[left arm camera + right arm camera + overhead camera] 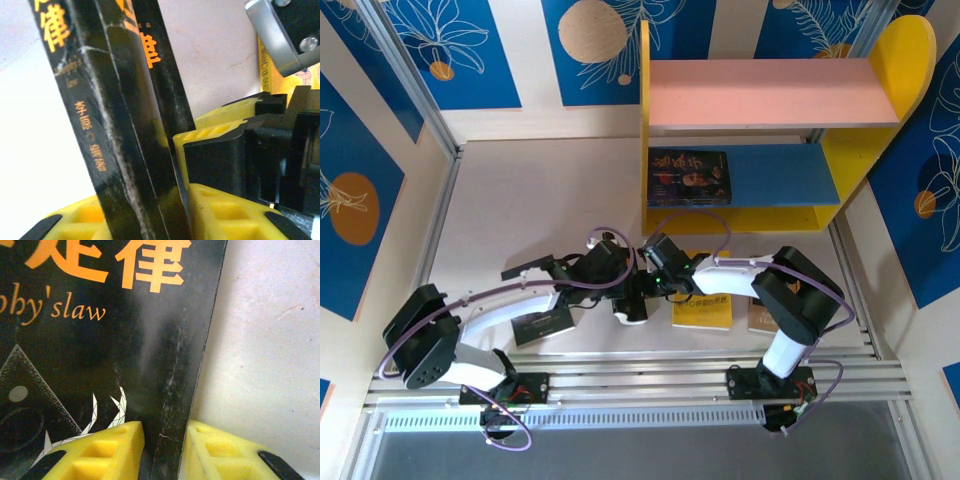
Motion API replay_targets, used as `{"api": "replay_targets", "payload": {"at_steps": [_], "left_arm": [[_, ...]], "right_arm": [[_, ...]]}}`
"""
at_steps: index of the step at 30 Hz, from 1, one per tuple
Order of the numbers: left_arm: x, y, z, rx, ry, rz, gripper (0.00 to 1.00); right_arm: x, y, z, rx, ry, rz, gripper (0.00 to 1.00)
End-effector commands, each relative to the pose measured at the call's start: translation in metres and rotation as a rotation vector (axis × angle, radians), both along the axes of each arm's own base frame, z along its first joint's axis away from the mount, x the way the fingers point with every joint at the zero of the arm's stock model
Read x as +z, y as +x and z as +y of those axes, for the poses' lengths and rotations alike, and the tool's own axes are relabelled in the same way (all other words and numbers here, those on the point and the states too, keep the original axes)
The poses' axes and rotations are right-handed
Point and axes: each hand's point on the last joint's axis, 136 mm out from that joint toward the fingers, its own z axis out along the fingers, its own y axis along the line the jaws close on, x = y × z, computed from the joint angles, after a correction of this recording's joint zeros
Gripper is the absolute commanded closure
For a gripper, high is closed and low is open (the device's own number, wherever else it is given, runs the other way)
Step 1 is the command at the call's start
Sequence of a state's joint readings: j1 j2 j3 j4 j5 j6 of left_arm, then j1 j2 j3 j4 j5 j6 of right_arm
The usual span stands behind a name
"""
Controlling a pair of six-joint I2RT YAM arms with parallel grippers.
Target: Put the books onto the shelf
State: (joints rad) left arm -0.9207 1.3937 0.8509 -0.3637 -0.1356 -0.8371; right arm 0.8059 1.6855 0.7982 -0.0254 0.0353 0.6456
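A black book with an orange title (634, 303) stands on edge at the table's middle, where both arms meet. My left gripper (623, 290) is shut on it; the left wrist view shows its spine (115, 125) wedged between my yellow pads (225, 210). My right gripper (648, 288) is shut on the same book, and in the right wrist view its pads (220, 450) flank the book's edge (172, 390). The shelf (770, 92) stands at the back right, with one dark book (688, 178) lying on its blue lower board (790, 170).
A yellow book (702, 312) lies flat beside the right arm, a brown one (758, 320) is half hidden under that arm, and a dark one (542, 326) lies under the left arm. Patterned walls close in the table on the left and right.
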Motion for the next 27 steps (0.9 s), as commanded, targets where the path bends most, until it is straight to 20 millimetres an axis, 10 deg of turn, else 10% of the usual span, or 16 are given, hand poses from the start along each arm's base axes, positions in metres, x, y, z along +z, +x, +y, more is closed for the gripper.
{"api": "replay_targets", "payload": {"at_steps": [1, 27], "left_arm": [[0.009, -0.004, -0.019, -0.058, -0.031, -0.009, 0.71], [0.030, 0.007, -0.007, -0.028, -0.011, -0.078, 1.00]], "right_arm": [[-0.047, -0.033, -0.034, 0.014, -0.167, 0.115, 0.68], [0.058, 0.016, -0.044, -0.052, 0.082, -0.043, 0.36]]}}
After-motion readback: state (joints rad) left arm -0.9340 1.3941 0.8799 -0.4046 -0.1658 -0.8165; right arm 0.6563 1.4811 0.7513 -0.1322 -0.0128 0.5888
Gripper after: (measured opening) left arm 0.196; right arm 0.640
